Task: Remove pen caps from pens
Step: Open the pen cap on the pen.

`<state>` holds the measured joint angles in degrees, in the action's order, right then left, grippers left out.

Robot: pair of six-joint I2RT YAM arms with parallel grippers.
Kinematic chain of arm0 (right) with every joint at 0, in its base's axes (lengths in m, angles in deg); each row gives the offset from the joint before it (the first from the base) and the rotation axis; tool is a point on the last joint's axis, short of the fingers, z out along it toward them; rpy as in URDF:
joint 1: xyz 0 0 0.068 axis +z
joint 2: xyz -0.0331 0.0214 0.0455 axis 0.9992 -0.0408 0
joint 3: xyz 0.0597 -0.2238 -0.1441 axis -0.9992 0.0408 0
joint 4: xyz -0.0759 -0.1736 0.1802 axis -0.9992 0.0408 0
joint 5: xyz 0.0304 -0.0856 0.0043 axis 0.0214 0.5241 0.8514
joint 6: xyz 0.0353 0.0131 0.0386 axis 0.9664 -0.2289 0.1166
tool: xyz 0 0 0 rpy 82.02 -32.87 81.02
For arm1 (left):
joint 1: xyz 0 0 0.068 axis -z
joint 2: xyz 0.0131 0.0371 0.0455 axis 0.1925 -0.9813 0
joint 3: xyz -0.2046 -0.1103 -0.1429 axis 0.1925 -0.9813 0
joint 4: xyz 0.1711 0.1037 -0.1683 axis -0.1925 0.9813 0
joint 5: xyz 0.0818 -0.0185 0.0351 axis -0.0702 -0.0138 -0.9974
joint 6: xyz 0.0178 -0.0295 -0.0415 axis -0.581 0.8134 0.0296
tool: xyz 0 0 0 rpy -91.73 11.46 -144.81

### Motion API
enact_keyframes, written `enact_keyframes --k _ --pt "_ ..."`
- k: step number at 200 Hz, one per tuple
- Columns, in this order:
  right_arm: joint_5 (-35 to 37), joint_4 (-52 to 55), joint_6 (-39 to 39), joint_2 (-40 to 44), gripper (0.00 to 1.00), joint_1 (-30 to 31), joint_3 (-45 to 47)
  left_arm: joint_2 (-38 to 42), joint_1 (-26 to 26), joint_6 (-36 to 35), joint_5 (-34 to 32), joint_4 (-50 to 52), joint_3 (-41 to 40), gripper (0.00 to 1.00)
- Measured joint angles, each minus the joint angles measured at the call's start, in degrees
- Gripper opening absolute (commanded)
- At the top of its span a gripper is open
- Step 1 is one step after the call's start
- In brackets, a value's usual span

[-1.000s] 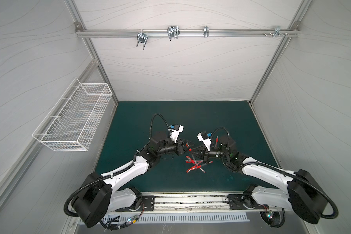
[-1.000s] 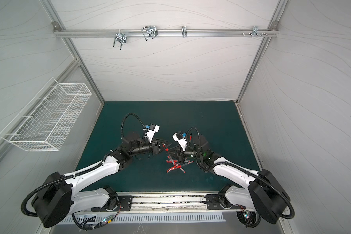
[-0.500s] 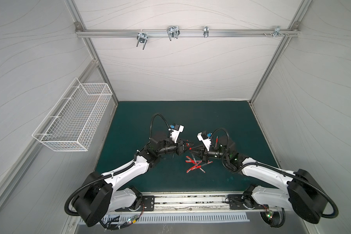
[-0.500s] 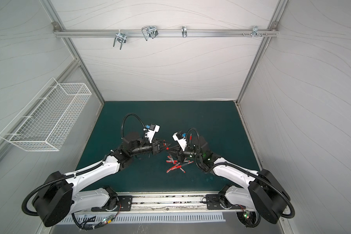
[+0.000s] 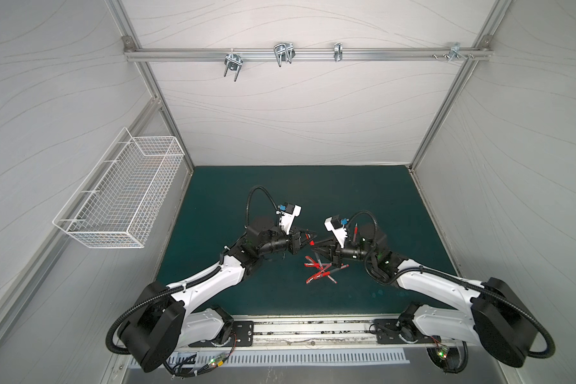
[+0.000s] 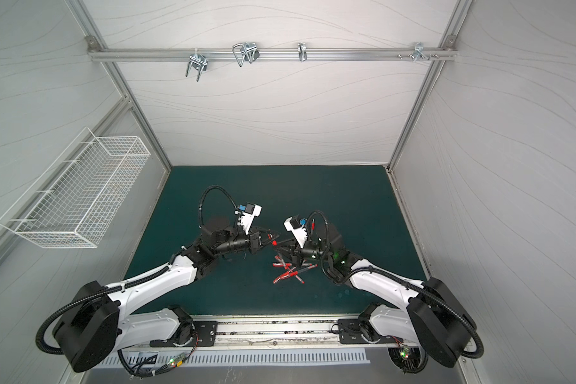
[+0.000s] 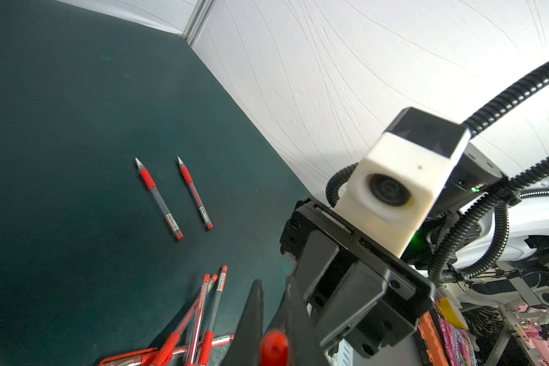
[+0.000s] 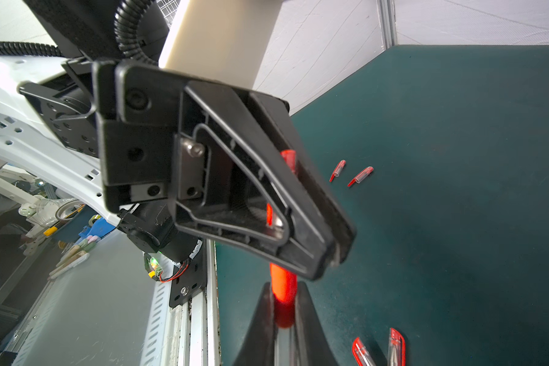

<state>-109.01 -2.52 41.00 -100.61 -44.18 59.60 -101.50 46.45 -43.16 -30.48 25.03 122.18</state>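
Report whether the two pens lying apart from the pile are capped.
Uncapped: in the left wrist view both pens show bare pointed metal tips.

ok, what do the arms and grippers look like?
The left arm and right arm have white shells, black joints and black ribbed cable conduit. Each wrist carries a white camera block with a blue connector. The left gripper and right gripper are black, with open-framed tapering fingers.

Overhead stereo pair; two close wrist views.

Pen pile (image 5: 320, 274) crowds mat (image 5: 330, 189) centre; left arm (image 5: 213, 281) at 9 o'clock, right arm (image 5: 426, 282) at 3; 12 o'clock open.
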Motion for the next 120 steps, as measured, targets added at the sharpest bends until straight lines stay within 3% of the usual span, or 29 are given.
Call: enact_keyframes --k 53,86,120 --pt "-0.8 -1.5 1.2 -0.2 0.0 -0.9 1.6 0.5 0.1 0.1 -0.1 -0.2 0.0 0.24" --pt "-2.9 -4.2 3.3 -0.7 0.0 -2.8 2.6 0.5 0.0 0.2 -0.6 -0.2 0.0 0.14" --pt "-4.0 -5.3 4.3 -0.8 0.0 -3.0 2.8 0.4 0.0 0.1 -0.8 -0.5 0.0 0.14"
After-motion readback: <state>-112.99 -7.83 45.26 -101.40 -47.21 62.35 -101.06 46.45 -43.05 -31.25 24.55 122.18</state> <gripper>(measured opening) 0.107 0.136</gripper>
